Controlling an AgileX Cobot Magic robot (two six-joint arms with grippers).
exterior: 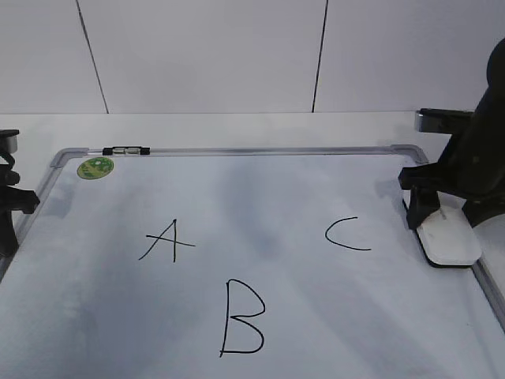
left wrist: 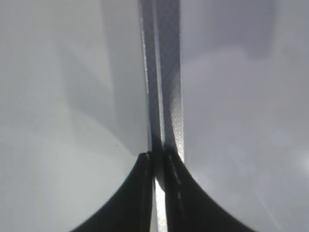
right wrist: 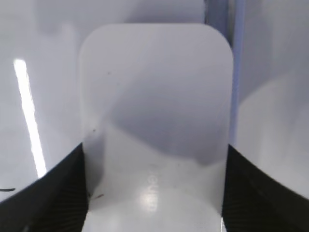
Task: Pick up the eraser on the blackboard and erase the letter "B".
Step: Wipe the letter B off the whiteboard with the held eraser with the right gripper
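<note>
Three letters [exterior: 241, 328], one eraser [exterior: 447, 238]

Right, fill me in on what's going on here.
The right pincer is at the eraser on the right edge of the whiteboard, one finger on each side; a firm grip can't be confirmed. The letter "B" is still whole. The left pincer sits shut over the board's left frame.
</note>
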